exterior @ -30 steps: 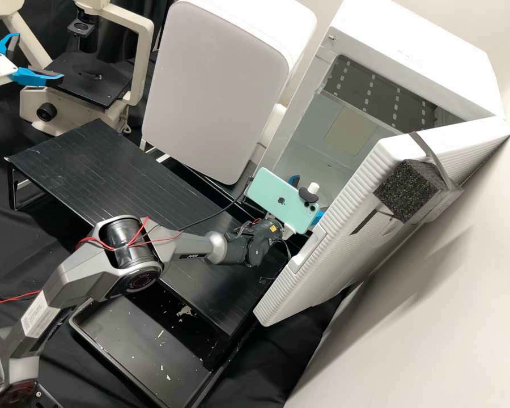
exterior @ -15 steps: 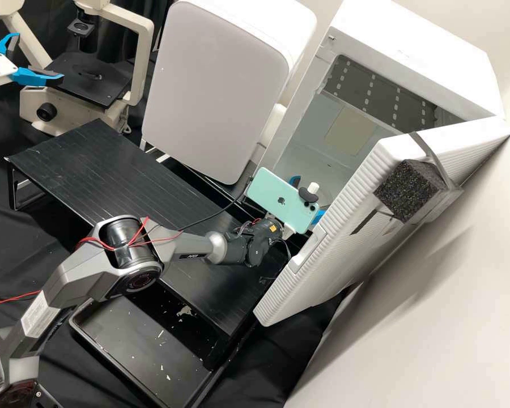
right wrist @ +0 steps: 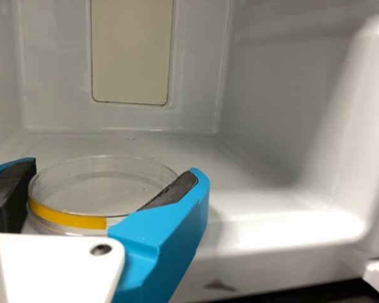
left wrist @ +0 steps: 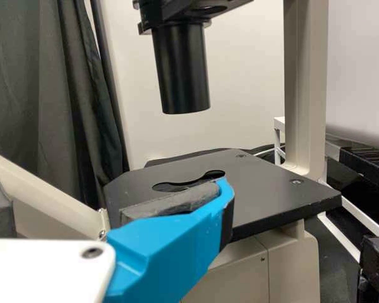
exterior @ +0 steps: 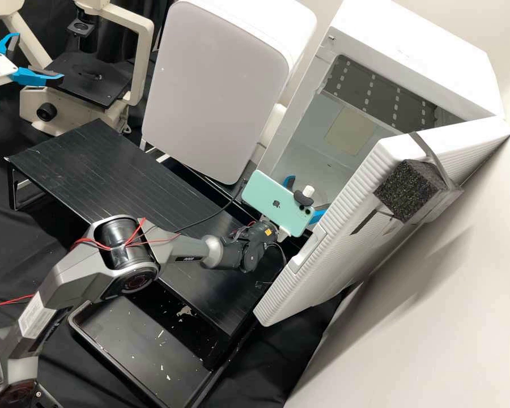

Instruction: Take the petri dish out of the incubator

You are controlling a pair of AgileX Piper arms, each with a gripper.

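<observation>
Petri dish [right wrist: 98, 192] pinched in the mouth of the open incubator [exterior: 413, 51]

At far left, we record the left end effector [exterior: 38, 58] with its fingers spread, just beside the black stage of a microscope [exterior: 93, 79]. Next we note a slatted black stand [exterior: 105, 164], with a dark tray [exterior: 141, 334] at its near side. Behind the stand's right part sits a white box with a grey front [exterior: 212, 90]. To the right of it, we find the right end effector [exterior: 309, 195], a mint-green phone [exterior: 272, 198] mounted on its arm; its padded fingers pinch the clear dish, marked with a strip of yellow tape [right wrist: 69, 218], from both sides. At right, the incubator's ribbed door [exterior: 345, 226] stands open, a black foam block [exterior: 408, 190] strapped to it.
</observation>
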